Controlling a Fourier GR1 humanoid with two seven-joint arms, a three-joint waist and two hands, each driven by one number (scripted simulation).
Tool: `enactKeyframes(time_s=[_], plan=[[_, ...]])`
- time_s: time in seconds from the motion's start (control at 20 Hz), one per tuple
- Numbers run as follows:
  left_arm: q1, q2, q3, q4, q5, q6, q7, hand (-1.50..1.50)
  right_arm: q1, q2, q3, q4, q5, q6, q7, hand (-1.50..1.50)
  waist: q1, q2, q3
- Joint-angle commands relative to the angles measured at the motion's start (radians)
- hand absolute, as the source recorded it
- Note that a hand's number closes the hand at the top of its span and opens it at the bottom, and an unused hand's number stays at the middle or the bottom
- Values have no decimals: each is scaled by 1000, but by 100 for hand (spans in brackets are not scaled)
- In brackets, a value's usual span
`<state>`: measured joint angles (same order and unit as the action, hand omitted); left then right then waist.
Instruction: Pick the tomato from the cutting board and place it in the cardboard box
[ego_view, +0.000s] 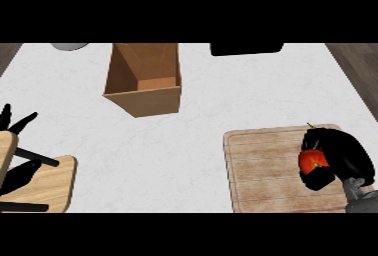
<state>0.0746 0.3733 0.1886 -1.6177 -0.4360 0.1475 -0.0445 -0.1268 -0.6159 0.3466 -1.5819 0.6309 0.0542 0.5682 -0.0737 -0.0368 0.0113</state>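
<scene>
From my seat I take the cutting board (269, 170) as my reference. The right hand (341, 159) sits over the board's right portion, its black fingers curled round the tomato (312, 161), so the fruit is clamped between fingers and thumb. Only a red-orange patch with a dark mark shows; the rest of the tomato is hidden under the hand, and I cannot tell whether it touches the board or is lifted just off it. The grey forearm behind the hand is cut off at the lower right edge, and the board's right rim is covered by the hand.

The cardboard box (144, 82) stands well apart from the board, up and to the left of it, open at the top with its inside floor visible.

Far left of the board, at the view's edge, the left hand (16, 125) shows with fingers straight and spread, pointing up, partly cropped. Below it lies a pale wooden object (55, 182) with black bars across it; I think it may be a small stool or rack, but too little shows.

Above the board at the top edge sit a black object (246, 48) and, further left, a grey object (70, 46), both cut off.
</scene>
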Motion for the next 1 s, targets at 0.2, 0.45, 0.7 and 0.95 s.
enactKeyframes(time_s=[0.2,0.45,0.7,0.95], plan=[[0,-184,-69,43,140,-78,53,0,-33,147,60,-102,232,-82,420,150,4,16,-27],[-4,-198,-62,65,157,-118,28,0,-119,256,110,-226,342,-91,562,150,32,17,-22],[-28,-225,-63,94,129,-114,20,0,-251,397,158,-330,442,-144,562,150,54,24,-19],[-49,-238,-57,111,125,-139,26,0,-344,514,190,-341,526,-119,582,150,64,29,-18]])
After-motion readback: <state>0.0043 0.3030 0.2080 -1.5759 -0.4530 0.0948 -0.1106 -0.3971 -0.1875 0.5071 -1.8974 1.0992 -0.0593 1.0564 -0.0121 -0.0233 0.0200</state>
